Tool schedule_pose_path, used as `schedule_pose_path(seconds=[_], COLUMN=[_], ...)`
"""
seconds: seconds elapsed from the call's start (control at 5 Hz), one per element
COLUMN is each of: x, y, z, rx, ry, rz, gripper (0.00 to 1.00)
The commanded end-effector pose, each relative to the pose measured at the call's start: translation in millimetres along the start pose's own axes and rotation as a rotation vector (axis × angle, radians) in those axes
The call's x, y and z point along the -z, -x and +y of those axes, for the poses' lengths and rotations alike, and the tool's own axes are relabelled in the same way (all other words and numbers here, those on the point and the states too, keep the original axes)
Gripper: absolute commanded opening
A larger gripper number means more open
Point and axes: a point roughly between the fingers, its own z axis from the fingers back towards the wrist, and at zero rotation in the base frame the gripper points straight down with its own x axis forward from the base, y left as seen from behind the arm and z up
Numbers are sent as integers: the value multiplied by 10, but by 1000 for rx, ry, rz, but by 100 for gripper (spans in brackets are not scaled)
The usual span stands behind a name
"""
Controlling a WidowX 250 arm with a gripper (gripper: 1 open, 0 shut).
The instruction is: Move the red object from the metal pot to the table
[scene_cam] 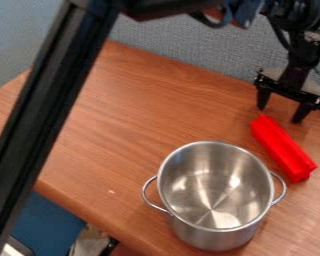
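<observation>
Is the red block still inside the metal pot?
No, the red block lies on the table beside the empty pot.

Blurred dark arm crossing the frame, cut off top and bottom, table edges cropped

view: single | high, behind arm | angled down | table near

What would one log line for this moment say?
gripper: open, empty, above table | red block: on table beside pot | pot: empty
</observation>
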Motion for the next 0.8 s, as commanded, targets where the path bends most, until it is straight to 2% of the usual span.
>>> schedule_pose_path(seconds=[0.0,0.2,0.4,0.6], x=[-503,-789,-1187,-1263], y=[-162,-225,-242,-123], z=[336,519,595,539], rx=[-103,-182,-243,-170], ry=[21,50,89,128], rz=[-74,-95,-124,-127], gripper=[100,100,100,100])
